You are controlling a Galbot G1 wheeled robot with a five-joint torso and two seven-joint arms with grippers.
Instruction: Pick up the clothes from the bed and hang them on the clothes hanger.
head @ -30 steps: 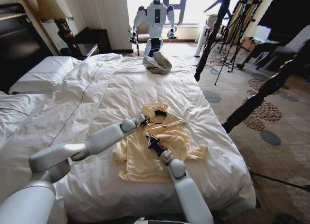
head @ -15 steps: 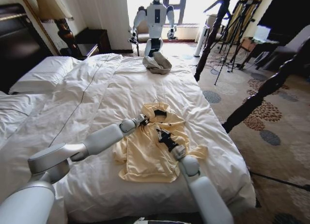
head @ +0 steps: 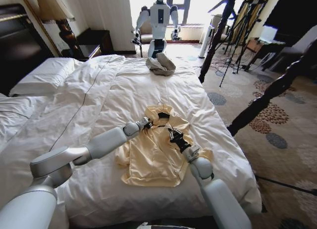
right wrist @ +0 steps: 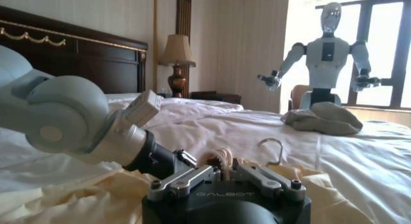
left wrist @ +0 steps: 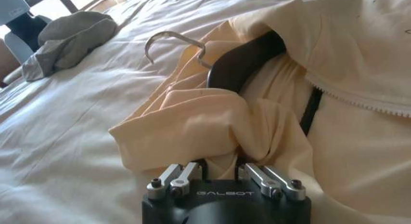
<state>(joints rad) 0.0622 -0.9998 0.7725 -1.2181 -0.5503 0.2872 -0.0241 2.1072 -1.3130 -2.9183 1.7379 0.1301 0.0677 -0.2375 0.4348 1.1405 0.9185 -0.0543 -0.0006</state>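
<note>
The left gripper point(left wrist: 222, 172) is pinching a fold of the clothes point(head: 151, 157) at the hanger's point(left wrist: 247, 62) nine o'clock; the right gripper point(head: 173, 134) is clamping fabric at its three o'clock, both lying on the bed point(head: 99, 90).

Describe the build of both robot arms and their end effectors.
Both arms are smooth, silver-grey rounded segments with bulbous joints. The left end effector and right end effector are black blocks carrying metal linkage fingers with visible screws; the housing is stamped GALBOT in the wrist views. No loose cables are visible.

Bright window point(head: 148, 1) glare, perhaps overexposed, edges warped
</note>
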